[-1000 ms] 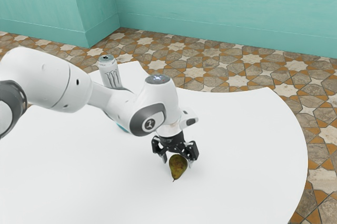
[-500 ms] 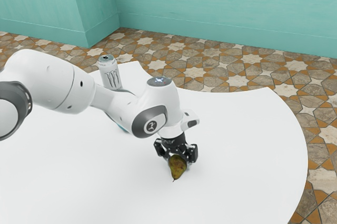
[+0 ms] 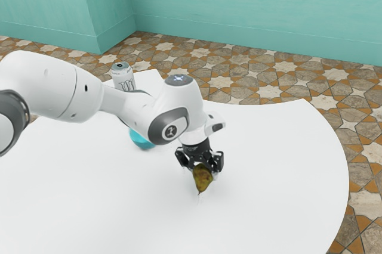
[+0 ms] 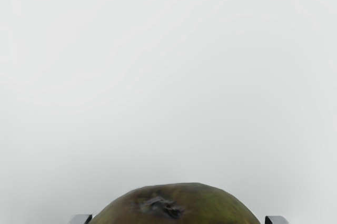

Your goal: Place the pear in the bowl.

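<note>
Pointing downward, hand (image 3: 201, 172) pinching pear (image 3: 203, 179), seemingly just above table (image 3: 274, 188), arm (image 3: 54, 87) bent

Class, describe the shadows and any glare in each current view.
Exterior view: faint, soft-edged shadow on the white table near the pear; no sharp glare spots there. Wrist view: table mostly pale, darkening gently toward the pear.

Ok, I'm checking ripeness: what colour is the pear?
The pear is mottled green and brown, clearest in wrist view.
</note>
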Controlling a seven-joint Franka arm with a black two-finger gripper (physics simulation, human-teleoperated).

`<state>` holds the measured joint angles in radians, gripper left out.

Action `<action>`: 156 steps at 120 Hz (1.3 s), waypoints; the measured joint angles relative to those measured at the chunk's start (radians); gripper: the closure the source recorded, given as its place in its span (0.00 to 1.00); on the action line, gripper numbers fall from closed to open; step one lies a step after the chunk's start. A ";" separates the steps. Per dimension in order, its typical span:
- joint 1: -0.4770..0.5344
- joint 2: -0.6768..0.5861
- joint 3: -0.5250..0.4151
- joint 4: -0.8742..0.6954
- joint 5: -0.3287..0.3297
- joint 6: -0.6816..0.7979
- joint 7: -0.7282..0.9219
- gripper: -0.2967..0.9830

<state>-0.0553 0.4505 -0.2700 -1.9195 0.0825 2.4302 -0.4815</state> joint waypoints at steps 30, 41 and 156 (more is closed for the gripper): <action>0.004 -0.025 0.127 0.153 -0.003 -0.144 -0.010 0.55; 0.006 -0.018 0.181 0.237 -0.006 -0.204 -0.011 0.55; 0.097 0.212 0.342 0.500 -0.108 -0.338 0.032 0.48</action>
<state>0.0415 0.6623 0.0719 -1.4200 -0.0260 2.0921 -0.4498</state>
